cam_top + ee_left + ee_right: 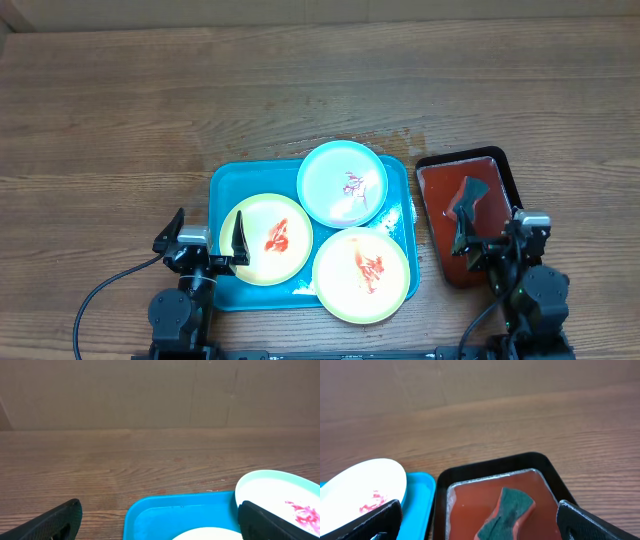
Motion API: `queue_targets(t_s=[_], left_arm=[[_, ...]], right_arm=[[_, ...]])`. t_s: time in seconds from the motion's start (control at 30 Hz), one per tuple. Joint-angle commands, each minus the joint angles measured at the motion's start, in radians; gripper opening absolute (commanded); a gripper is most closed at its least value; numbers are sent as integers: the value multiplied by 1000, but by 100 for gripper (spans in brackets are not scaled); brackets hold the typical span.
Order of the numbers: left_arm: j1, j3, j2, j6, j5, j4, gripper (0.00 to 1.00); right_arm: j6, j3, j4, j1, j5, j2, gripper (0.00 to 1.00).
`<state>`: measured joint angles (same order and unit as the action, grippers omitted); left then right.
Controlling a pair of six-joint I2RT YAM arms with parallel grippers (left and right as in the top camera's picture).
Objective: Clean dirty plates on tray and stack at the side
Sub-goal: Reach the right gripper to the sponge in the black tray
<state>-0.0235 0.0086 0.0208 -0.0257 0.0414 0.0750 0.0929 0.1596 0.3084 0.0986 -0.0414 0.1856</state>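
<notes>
As both arms sit low at the near edge of the table (120, 100), you see the left gripper (211, 218) pointing away from you, its jaws spread wide and holding nothing. One finger hangs over bare wood outside the tray (228, 185). The other hangs above the left yellow plate (266, 239).

All three plates lie on the tray, each smeared with red sauce. The pale plate (342, 182) sits at the back, reaching past the far rim. The right yellow plate (362, 275) sits at the front right, over the near rim. The three rims meet in the middle.

The right gripper (488, 235) also points away from you, jaws wide apart and empty, over the near end of the red tray (460, 153) just beside the blue one. A green sponge (468, 200) lies in the red-brown liquid there, ahead of the fingers and clear of them.

From the left wrist, you look between the open fingers (60, 520) at the tray's far left corner and the pale plate. From the right wrist, the sponge sits between the spread fingers (590, 522).
</notes>
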Motion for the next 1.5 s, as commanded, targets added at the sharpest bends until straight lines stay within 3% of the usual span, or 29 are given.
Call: queue_targets(t_s=[0.0, 0.4, 0.73, 1.23, 1.47], left_arm=[[8, -4, 3, 11, 3, 0, 100], [8, -4, 3, 11, 3, 0, 100], [8, -4, 3, 11, 3, 0, 100], [8, -4, 3, 11, 3, 0, 100], [8, -4, 3, 11, 3, 0, 99]], right_arm=[[-4, 87, -2, -5, -10, 79, 100], [66, 436, 193, -5, 30, 576, 100], [72, 776, 512, -5, 217, 959, 100], [91, 824, 777, -5, 271, 1020, 100], [95, 824, 806, -5, 284, 1020, 100]])
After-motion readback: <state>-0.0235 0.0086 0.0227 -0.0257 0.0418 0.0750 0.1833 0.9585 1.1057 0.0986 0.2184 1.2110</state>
